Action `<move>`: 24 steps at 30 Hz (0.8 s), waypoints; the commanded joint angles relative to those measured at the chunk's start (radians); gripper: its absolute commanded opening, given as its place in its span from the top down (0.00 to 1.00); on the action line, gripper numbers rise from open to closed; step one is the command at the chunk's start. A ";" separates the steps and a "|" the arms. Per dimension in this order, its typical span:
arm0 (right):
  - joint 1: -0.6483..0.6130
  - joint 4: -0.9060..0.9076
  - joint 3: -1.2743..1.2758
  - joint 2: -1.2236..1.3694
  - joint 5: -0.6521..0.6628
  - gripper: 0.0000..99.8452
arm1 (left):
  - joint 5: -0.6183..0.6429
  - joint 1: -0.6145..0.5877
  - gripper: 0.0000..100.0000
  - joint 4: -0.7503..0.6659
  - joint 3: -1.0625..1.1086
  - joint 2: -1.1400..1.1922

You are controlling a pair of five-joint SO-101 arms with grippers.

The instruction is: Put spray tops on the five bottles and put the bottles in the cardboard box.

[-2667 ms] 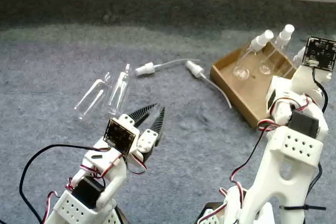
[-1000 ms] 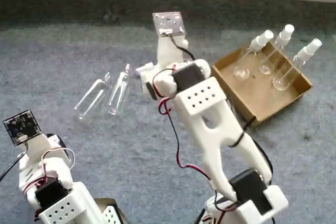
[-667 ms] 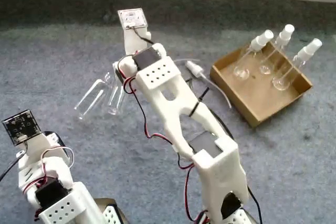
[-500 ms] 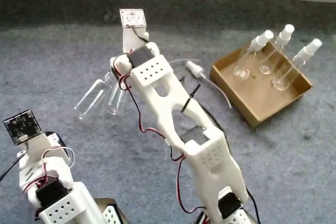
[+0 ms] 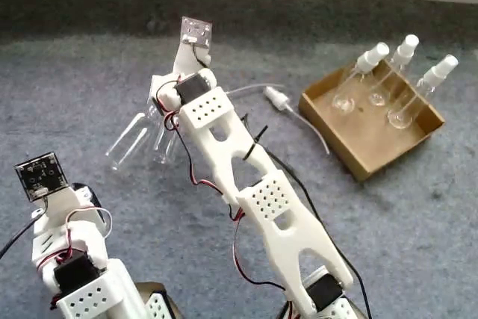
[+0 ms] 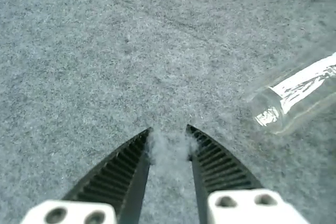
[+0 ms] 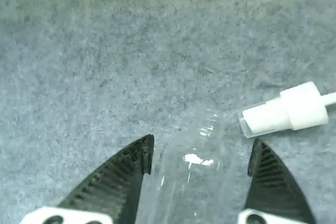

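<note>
grey carpeted table [image 5: 89, 65] bears a clear bottle [image 7: 194, 182] lying flat left of centre, long axis and neck toward the far edge, spray top [image 7: 286, 114] just beside the neck. right gripper [image 7: 202, 145] straddles it, fingers spread; left gripper [image 6: 169, 129] slightly parted, holding nothing.

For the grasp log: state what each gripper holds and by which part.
Nothing is held. The right gripper is open, straddling a clear bottle on the carpet without gripping it; the left gripper is open over bare carpet.
</note>
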 commanded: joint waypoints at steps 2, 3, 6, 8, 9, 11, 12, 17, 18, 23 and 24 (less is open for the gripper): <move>-0.007 -0.005 -0.150 0.048 -0.040 0.74 | 0.006 0.042 0.92 -0.023 -0.005 -0.012; -0.007 -0.004 -0.170 0.067 -0.038 0.74 | 0.006 0.042 0.92 -0.023 -0.005 -0.012; -0.008 0.001 -0.217 0.117 -0.038 0.74 | 0.006 0.044 0.92 -0.023 -0.005 -0.012; -0.013 0.002 -0.252 0.147 -0.038 0.74 | 0.006 0.045 0.92 -0.023 -0.005 -0.012; -0.015 0.001 -0.268 0.159 -0.038 0.74 | 0.006 0.045 0.92 -0.023 -0.005 -0.012; -0.016 0.001 -0.286 0.180 -0.040 0.74 | 0.006 0.051 0.92 -0.023 -0.005 -0.012; -0.016 0.001 -0.289 0.191 -0.040 0.74 | 0.006 0.064 0.92 -0.023 -0.005 -0.012; -0.016 0.059 -0.291 0.219 -0.035 0.75 | -0.005 0.096 0.92 -0.023 -0.004 -0.012; -0.016 0.079 -0.291 0.216 -0.034 0.77 | -0.028 0.097 0.92 -0.023 -0.004 -0.012; -0.010 0.117 -0.292 0.216 -0.032 0.94 | -0.081 0.099 0.92 -0.023 -0.004 -0.012; -0.007 0.117 -0.292 0.216 -0.032 0.96 | -0.081 0.099 0.92 -0.023 -0.004 -0.012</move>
